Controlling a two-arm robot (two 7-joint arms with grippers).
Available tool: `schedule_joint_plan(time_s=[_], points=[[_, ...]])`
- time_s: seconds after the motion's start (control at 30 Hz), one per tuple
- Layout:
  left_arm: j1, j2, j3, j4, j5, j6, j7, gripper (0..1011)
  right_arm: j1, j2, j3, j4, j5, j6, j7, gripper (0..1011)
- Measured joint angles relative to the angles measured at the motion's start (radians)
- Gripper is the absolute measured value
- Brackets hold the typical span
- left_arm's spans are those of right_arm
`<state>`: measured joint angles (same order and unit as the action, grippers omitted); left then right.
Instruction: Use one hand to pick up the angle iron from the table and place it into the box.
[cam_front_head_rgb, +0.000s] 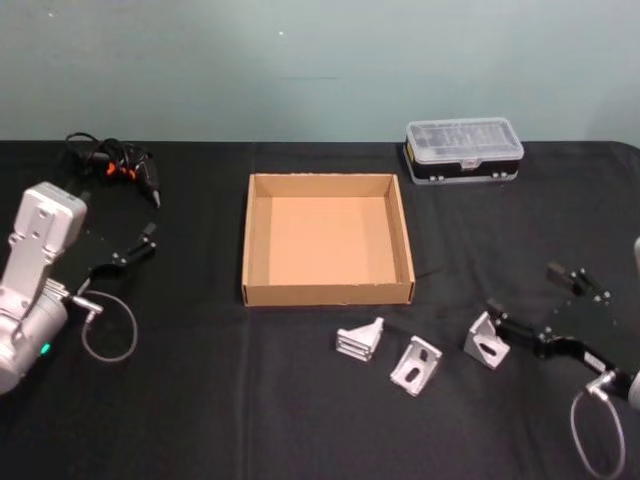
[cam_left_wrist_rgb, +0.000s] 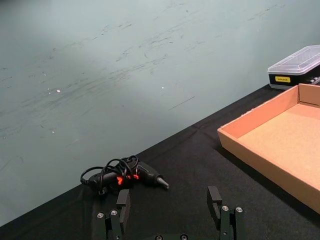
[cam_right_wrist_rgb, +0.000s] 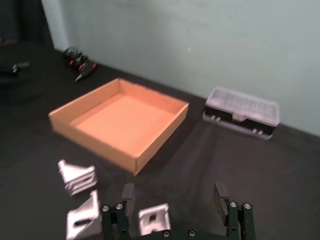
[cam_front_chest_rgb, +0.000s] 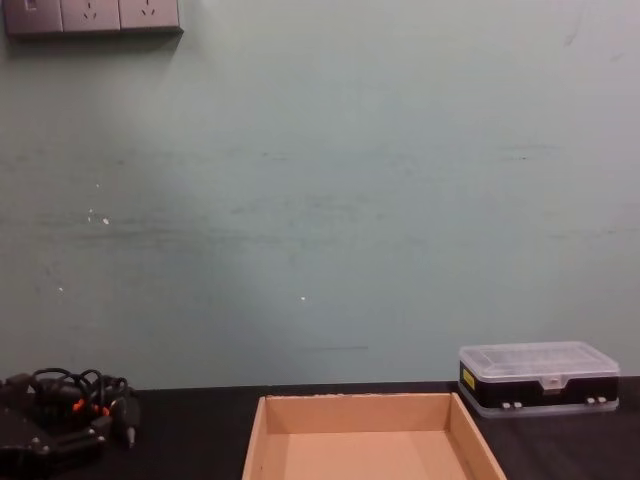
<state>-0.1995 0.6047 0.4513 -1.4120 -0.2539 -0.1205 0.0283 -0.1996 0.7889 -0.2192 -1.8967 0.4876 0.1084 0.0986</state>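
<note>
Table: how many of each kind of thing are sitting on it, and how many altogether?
angle irons: 3
box: 1
case: 1
corded tool: 1
Total: 6

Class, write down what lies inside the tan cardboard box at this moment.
Inside the box, only its bare floor and inner walls show. The three angle irons lie outside, on the table before it. The near wall's inner face is hidden in the head view.
</note>
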Motion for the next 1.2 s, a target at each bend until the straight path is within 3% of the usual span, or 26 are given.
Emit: schedule_joint_plan(time_s=[0.17,0.27,0.5,0.83,1.2], points=[[0.000,0.000,0.000,0.000,0.000,0.000,0.000,1011,-0.010,0.027,0.004,-0.017,0.009,0.069,0.035,1004],[0.000,0.000,0.000,0.000,0.000,0.000,0.000,1011,0.009,0.035,-0.014,-0.005,0.001,0.112,0.067,1004],[0.000,0.000,0.000,0.000,0.000,0.000,0.000,1011,0.066,0.017,-0.054,0.054,-0.034,0.154,0.116,1004],[0.000,0.000,0.000,0.000,0.000,0.000,0.000,1011,0.143,-0.023,-0.096,0.129,-0.089,0.162,0.174,1004],[0.000,0.000,0.000,0.000,0.000,0.000,0.000,1011,0.165,-0.059,-0.105,0.169,-0.118,0.164,0.213,1004]])
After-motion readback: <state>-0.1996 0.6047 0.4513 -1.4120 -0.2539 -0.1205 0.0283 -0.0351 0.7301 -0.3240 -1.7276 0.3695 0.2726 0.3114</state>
